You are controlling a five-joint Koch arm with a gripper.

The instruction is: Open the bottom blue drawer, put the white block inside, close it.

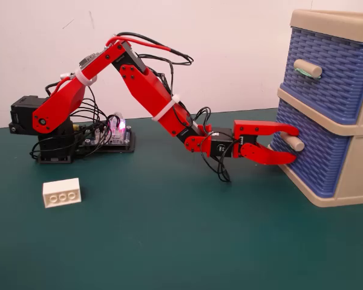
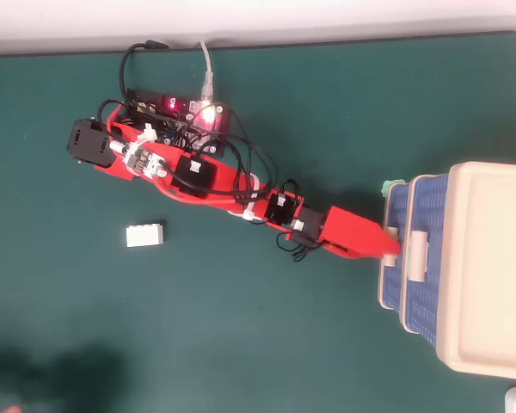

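The red gripper [image 1: 292, 145] has its fingers spread above and below the beige handle of the bottom blue wicker-textured drawer [image 1: 311, 156], the small white studded block [image 1: 62, 193] lying far off at nine o'clock on the green counter [image 1: 169, 241].
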